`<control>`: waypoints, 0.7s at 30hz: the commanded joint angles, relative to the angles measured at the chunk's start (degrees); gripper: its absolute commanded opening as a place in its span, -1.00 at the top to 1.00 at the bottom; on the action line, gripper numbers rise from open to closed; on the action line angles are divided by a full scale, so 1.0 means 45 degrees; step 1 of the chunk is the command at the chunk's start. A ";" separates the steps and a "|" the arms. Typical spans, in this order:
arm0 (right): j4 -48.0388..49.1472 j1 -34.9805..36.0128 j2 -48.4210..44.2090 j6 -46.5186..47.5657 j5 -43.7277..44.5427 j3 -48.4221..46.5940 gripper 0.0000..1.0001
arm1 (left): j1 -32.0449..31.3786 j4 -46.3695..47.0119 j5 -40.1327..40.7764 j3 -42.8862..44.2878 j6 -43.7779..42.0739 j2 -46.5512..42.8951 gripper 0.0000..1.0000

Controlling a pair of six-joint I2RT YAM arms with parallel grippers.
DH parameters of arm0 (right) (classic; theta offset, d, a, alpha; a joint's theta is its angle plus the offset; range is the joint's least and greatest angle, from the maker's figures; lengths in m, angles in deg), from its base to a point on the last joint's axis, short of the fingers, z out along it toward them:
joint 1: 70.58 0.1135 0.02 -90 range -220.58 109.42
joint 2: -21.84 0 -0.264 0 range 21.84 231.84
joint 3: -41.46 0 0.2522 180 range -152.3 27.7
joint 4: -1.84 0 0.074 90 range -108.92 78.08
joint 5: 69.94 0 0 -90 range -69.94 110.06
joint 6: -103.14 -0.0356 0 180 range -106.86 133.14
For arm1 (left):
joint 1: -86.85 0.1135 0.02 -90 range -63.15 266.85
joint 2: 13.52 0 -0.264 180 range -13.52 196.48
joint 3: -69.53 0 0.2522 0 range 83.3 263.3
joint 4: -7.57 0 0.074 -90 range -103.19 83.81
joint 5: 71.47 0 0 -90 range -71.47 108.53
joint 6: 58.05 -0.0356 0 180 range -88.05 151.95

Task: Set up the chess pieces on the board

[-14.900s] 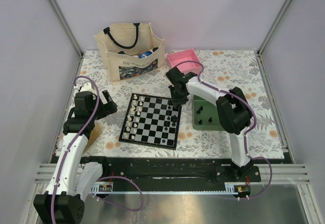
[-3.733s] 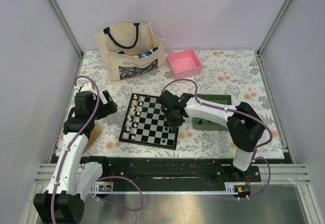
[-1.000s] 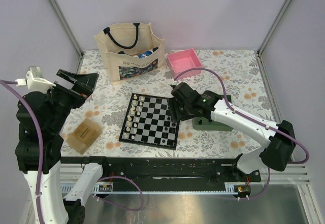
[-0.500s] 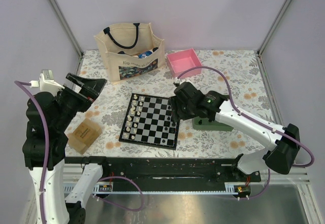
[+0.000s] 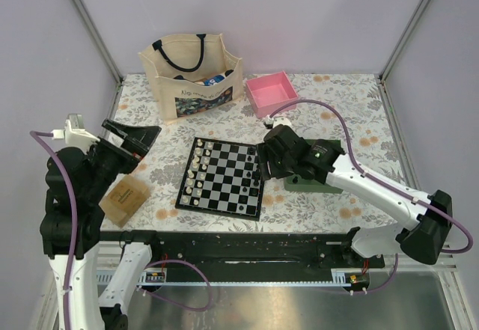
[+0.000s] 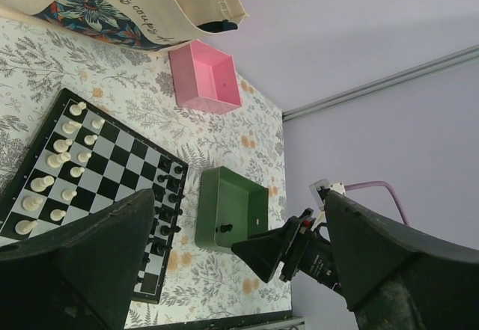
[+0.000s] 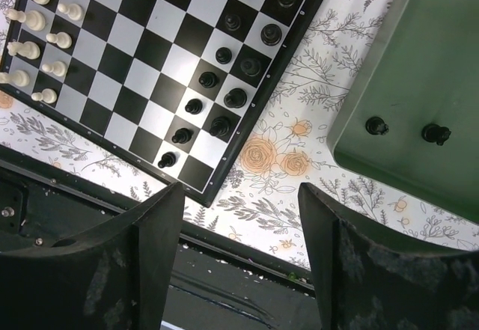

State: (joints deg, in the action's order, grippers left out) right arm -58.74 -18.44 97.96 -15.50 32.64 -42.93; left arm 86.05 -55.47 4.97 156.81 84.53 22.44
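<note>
The right gripper has eased rightward from the board, jaws apart and empty (the left gripper likewise). Glossy black chess pieces line the checked board's tray-side columns; two more, shapes indistinct, sit in the smooth green tray.

Glossy board, matt plastic chess pieces, cloth bag, smooth green plastic tray
</note>
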 commanded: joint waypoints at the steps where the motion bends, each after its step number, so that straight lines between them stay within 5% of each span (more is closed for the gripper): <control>1: 0.0543 0.0054 -0.0606 0.0290 0.0915 0.0168 -0.44 | -0.0037 0.0677 -0.0267 -0.0204 0.0134 -0.0277 -0.98; 12: 0.0991 -0.1193 -0.2009 0.0487 0.1951 0.1553 -0.64 | -0.0018 0.0675 0.1547 -0.3812 -0.4727 -0.1038 -0.98; 21: 0.1090 -0.3128 -0.4277 0.0486 0.1775 0.3585 -0.76 | -0.0018 0.1927 0.1822 -0.6512 -0.6097 -0.1429 -0.98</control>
State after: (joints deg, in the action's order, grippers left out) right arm -55.05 -30.04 82.11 -13.56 39.06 -28.59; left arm 86.05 -52.91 10.28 129.12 62.17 17.87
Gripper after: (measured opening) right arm 0.869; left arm 0.988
